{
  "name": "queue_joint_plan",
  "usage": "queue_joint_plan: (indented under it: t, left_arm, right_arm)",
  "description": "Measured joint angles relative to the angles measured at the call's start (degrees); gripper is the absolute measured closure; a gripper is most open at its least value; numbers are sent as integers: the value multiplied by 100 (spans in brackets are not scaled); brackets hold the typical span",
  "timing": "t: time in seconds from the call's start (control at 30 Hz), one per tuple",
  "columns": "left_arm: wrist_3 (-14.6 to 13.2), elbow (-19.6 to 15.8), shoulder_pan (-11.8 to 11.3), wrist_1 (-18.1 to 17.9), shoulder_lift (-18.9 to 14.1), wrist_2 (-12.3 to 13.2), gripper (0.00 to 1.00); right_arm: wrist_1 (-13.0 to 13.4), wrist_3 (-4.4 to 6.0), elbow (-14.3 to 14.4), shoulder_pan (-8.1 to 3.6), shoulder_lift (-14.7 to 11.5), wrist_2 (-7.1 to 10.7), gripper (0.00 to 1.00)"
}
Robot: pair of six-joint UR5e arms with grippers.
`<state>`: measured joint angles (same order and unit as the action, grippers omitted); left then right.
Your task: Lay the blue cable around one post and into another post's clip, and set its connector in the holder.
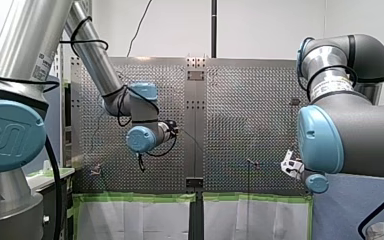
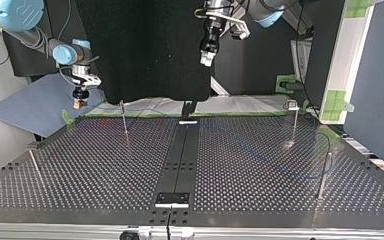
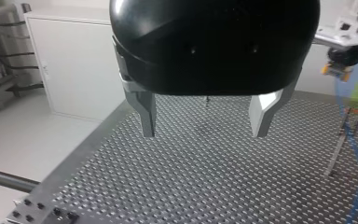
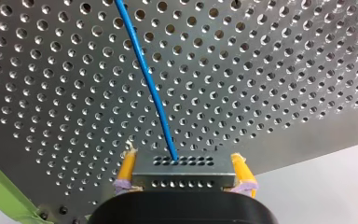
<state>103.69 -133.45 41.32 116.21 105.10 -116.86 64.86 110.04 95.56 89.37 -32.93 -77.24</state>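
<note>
Between the yellow pads (image 4: pixel 127 169) of my right gripper (image 4: pixel 182 161), in the right wrist view, sits the connector (image 4: pixel 182 176), a grey metal block with rows of small holes. The pads are closed on its two short ends, so its long axis runs from pad to pad. The blue cable (image 4: pixel 149 88), thin and smooth, leaves the block's face and runs straight ahead of the fingers over the perforated metal table (image 4: pixel 284 70).

Seen in the left wrist view, my left gripper (image 3: pixel 205 119) has its bare metal fingers (image 3: pixel 145 114) spread wide with nothing between them. The cable curves past a thin post (image 3: pixel 339 142), well off to one side of those fingers.

Over in the top view, the cable shows only faintly on the table. The front view does not show it clearly.
</note>
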Motion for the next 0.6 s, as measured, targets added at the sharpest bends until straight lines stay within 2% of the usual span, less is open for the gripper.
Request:
queue_joint_plan:
  t: [0.33,0.6]
  left_arm:
    - [1,-456,-40,-17,-1,4,1]
    - [2,-868,-80,-28,-2,18,1]
  right_arm:
    - [-285,-57,-161,48,-51,15,100]
    - [-504,-47,-192,96,-375,15,100]
